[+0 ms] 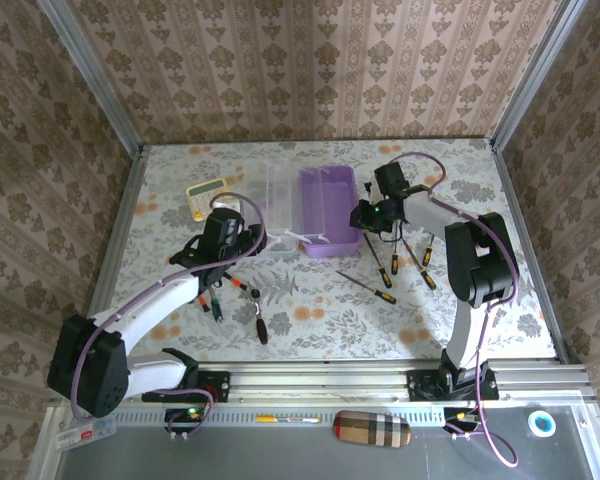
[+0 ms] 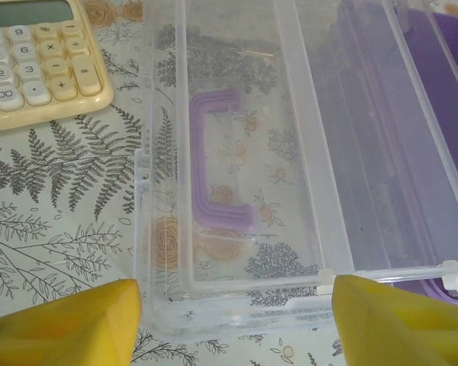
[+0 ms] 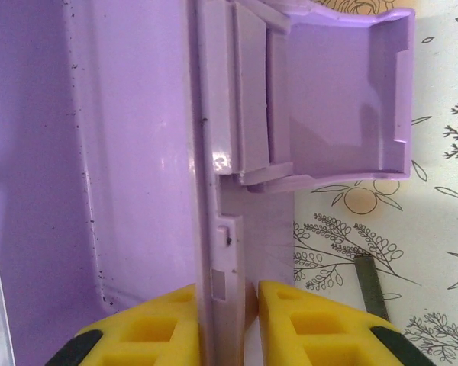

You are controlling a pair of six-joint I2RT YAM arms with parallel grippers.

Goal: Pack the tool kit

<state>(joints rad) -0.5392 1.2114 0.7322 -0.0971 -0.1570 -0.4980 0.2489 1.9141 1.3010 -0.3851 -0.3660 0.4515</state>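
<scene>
The tool kit's purple box (image 1: 328, 212) lies open at mid-table, its clear lid (image 1: 280, 205) folded flat to the left. In the left wrist view the lid (image 2: 244, 145) shows its purple handle (image 2: 214, 164). My left gripper (image 2: 237, 324) is open, its yellow fingers (image 2: 69, 324) standing off either corner of the lid's near end. My right gripper (image 3: 229, 328) is shut on the box's right wall (image 3: 221, 229), just below the purple latch (image 3: 336, 91). Black-yellow screwdrivers (image 1: 385, 265) lie right of the box, and more tools (image 1: 260, 320) lie near the left arm.
A yellow calculator (image 1: 208, 195) sits left of the lid, also close by in the left wrist view (image 2: 38, 61). A dark tool shaft (image 3: 370, 286) lies on the table beside my right fingers. Patterned walls close in the table's back and sides.
</scene>
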